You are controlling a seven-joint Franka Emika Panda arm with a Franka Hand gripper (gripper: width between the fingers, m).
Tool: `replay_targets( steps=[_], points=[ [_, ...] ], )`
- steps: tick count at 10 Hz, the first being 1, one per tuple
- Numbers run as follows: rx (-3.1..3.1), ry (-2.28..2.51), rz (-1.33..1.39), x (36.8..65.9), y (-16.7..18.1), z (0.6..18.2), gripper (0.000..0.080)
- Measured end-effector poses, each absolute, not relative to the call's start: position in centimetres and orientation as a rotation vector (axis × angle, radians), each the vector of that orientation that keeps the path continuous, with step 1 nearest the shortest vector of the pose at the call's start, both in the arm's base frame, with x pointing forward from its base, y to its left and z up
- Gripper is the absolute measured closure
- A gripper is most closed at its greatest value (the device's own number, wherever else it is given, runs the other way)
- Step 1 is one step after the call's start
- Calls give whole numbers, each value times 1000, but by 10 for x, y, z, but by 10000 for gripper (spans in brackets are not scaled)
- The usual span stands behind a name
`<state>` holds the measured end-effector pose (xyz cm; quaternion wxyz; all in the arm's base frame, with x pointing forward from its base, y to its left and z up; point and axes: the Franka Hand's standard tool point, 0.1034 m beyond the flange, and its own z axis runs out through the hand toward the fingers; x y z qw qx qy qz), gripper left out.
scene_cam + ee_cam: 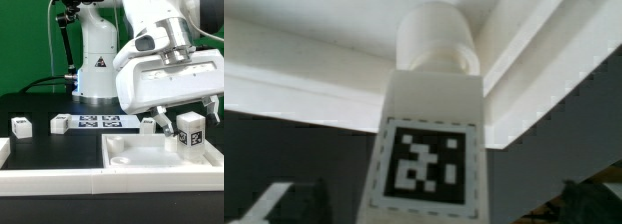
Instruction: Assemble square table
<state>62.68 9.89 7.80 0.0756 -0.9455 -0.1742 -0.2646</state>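
The short white plastic leg with a black-and-white tag stands upright between my claw's fingers. There is a gap on each side, so the claw is spread wide and grips nothing. Right under the claw, the leg rests near a corner of the white square plastic slab with a raised rim. Three more tagged white legs and the marker board lie on the black table, off to the exterior view's left of the claw.

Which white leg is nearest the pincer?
The short white tagged plastic leg upright beneath the open pincer; the other legs lie toward the exterior view's left.
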Motion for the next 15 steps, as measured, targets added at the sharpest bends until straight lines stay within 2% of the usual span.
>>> replay_targets(
  steps=[7, 9, 12, 14, 15],
  points=[
    [-2831, -513, -700, 630, 95, 102, 151],
    [-2813, -483, -466, 626, 108, 100, 151],
    [-2837, -523, -187, 627, 105, 101, 151],
    [-2830, -533, -59, 625, 103, 102, 151],
    [-2831, -534, -79, 628, 103, 102, 151]
  ],
)
